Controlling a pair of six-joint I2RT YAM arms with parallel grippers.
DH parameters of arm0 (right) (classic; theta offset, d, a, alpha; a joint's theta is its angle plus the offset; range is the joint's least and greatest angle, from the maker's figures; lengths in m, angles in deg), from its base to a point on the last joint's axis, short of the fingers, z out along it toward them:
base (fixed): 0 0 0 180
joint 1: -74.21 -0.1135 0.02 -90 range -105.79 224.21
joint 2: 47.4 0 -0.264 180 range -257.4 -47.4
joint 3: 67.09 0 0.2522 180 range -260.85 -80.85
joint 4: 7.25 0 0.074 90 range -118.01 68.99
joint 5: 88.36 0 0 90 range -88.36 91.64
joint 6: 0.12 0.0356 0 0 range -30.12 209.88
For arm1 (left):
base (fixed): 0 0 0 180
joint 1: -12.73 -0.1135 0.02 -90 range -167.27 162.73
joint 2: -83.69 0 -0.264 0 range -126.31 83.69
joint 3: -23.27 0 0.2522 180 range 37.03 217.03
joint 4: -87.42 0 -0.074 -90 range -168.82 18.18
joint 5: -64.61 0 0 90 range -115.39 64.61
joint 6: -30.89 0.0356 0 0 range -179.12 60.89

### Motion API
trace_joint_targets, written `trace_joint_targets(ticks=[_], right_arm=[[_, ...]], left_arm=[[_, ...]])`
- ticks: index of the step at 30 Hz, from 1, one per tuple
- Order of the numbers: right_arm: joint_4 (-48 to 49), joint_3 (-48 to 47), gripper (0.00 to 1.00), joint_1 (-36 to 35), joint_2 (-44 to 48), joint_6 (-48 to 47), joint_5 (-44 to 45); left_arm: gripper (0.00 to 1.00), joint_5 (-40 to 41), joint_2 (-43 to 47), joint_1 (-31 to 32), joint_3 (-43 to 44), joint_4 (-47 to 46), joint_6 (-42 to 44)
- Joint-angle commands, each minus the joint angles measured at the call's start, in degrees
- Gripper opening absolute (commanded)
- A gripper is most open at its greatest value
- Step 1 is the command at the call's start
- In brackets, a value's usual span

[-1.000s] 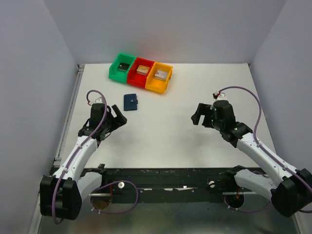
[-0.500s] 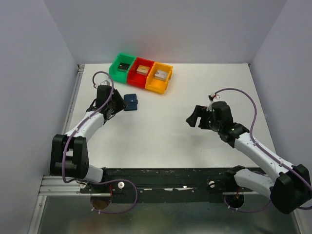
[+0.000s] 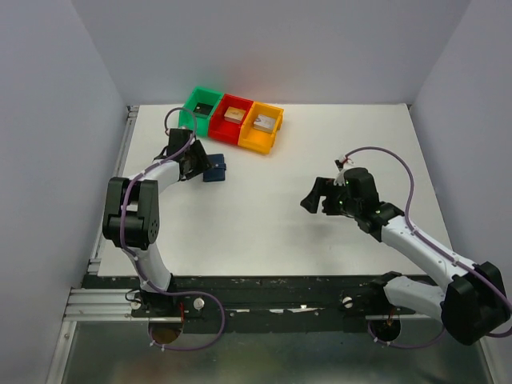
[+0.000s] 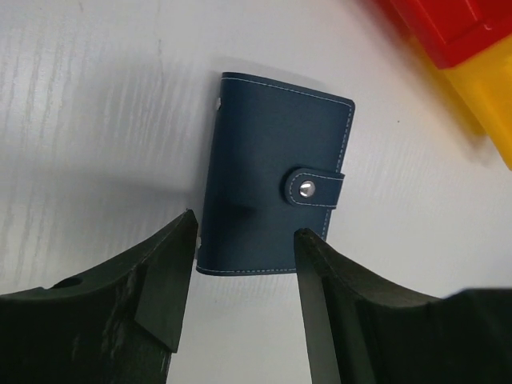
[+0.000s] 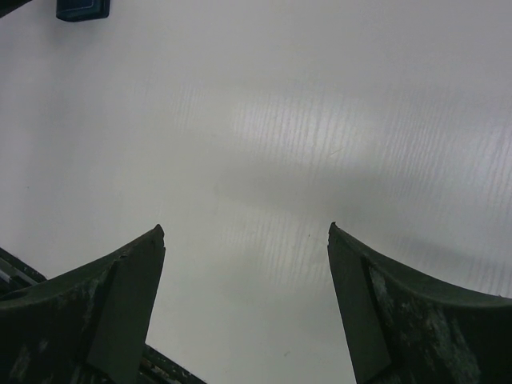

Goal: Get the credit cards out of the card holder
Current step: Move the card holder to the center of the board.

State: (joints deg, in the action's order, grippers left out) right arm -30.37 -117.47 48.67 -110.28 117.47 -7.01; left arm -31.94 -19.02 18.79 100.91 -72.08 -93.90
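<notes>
Lying flat on the white table [image 3: 272, 232], a navy blue card holder [image 3: 214, 169] is folded shut, its strap fastened by a metal snap [image 4: 305, 189]. It sits toward the table's left side, just in front of a row made of a green bin [image 3: 186, 120], a red bin [image 3: 222, 130] and an orange bin [image 3: 254, 142]. The left gripper [image 4: 244, 240] hovers over the holder's near end, its jaws part open and not pinching it. The right gripper [image 3: 314, 198] hangs well apart over bare table, jaws spread wide, grasping nothing.
</notes>
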Motion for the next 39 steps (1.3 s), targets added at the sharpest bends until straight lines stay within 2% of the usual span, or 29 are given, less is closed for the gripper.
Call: trace_joint_targets(ticks=[1,20,39], right_arm=[[0.40,-0.38,0.89,-0.12,-0.67,-1.23,-1.90],[1.55,-1.70,0.90,-0.12,-4.72,-0.44,-4.19],[0.93,-3.10,0.89,-0.13,-5.86,0.71,-5.07]], left_arm=[[0.64,-1.19,-0.81,-2.02,1.16,0.90,1.91],[0.56,-5.76,-5.74,-3.08,3.88,1.60,3.32],[0.24,-7.52,-6.18,-3.08,5.03,3.72,6.31]])
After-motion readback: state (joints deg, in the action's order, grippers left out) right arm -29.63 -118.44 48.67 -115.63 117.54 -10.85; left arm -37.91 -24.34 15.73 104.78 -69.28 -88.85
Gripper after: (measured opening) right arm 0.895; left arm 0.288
